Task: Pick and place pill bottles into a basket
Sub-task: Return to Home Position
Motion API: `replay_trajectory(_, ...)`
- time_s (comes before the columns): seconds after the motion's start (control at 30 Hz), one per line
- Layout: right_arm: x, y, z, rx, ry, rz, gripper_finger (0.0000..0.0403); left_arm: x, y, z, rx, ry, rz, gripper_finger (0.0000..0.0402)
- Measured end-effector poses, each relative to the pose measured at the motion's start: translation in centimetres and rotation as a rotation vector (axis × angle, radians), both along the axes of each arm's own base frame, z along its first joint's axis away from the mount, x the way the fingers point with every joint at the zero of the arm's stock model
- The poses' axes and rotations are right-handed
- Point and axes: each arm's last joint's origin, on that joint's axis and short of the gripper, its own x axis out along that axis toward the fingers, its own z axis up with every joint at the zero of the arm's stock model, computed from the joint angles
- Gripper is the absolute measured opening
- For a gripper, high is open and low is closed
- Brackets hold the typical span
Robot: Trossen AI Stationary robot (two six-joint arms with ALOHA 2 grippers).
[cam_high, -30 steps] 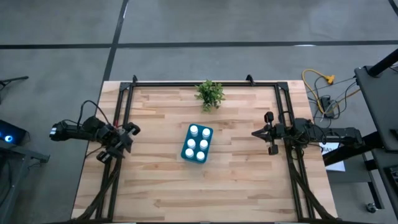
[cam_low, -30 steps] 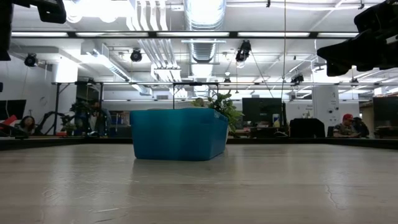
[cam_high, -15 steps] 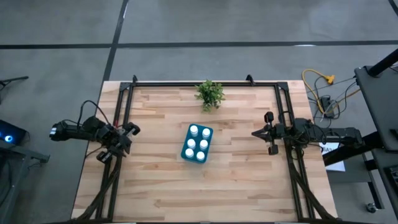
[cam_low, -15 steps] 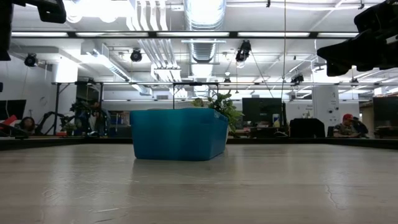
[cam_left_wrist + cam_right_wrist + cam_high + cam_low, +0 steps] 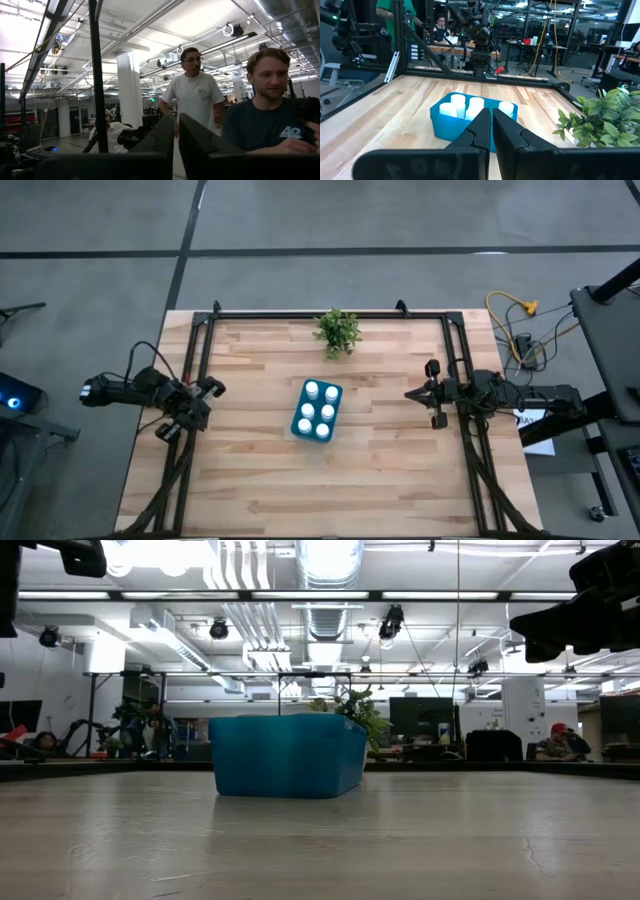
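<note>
The teal basket (image 5: 316, 410) stands on the middle of the wooden table; it also shows in the low view (image 5: 285, 756) and the right wrist view (image 5: 445, 127). Several white pill bottles (image 5: 307, 407) stand upright inside it, caps up (image 5: 476, 104). My left gripper (image 5: 212, 388) is shut and empty at the table's left edge, raised and pointing out into the room (image 5: 176, 145). My right gripper (image 5: 410, 393) is shut and empty at the right edge, pointing toward the basket (image 5: 491, 127).
A small green potted plant (image 5: 337, 331) stands at the table's far edge behind the basket. Black frame rails (image 5: 200, 380) run along the left, right and far edges. Bare wood lies all around the basket. People show in the room beyond (image 5: 192, 100).
</note>
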Motion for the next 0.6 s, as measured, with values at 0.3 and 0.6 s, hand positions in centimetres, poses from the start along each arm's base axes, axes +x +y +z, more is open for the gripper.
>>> replay_trajectory(0.3, 0.00, 0.00, 0.00, 0.000, 0.000, 0.000, 0.0009, 0.00, 0.00, -0.01, -0.005, 0.005, -0.003, 0.0048)
replay_trajectory(0.6, 0.00, 0.00, 0.00, 0.000, 0.000, 0.000, 0.0009, 0.00, 0.00, -0.01, -0.005, 0.005, -0.002, 0.0088)
